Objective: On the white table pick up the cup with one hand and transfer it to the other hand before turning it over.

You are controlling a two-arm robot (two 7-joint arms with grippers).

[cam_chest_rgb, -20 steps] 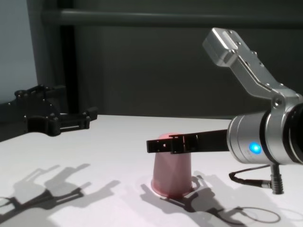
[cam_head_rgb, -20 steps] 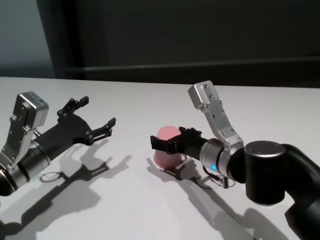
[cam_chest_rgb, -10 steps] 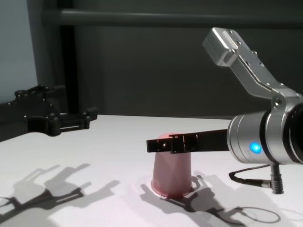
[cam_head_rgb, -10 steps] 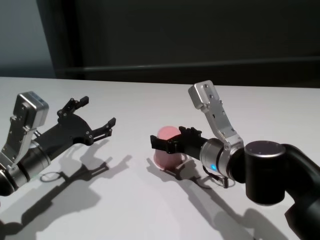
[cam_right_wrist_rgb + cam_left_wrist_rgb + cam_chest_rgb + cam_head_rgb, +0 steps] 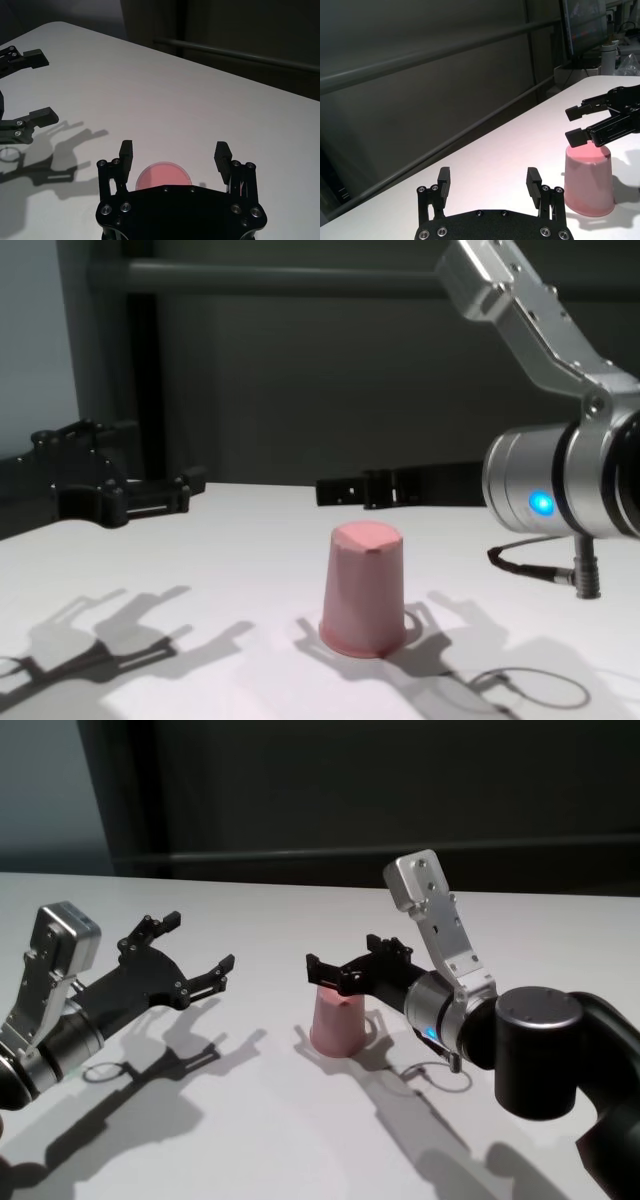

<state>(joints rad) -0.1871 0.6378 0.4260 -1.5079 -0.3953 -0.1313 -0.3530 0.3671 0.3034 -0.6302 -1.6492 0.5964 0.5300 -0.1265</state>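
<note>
The cup (image 5: 338,1018) stands upside down on the table (image 5: 300,1140), near its middle, base up and touched by nothing. The right gripper (image 5: 345,967) hangs just above the cup, fingers spread wide, clear of the pink base. The left gripper (image 5: 195,950) hovers over the table toward its left edge, well apart from the cup, fingers also spread and holding nothing
</note>
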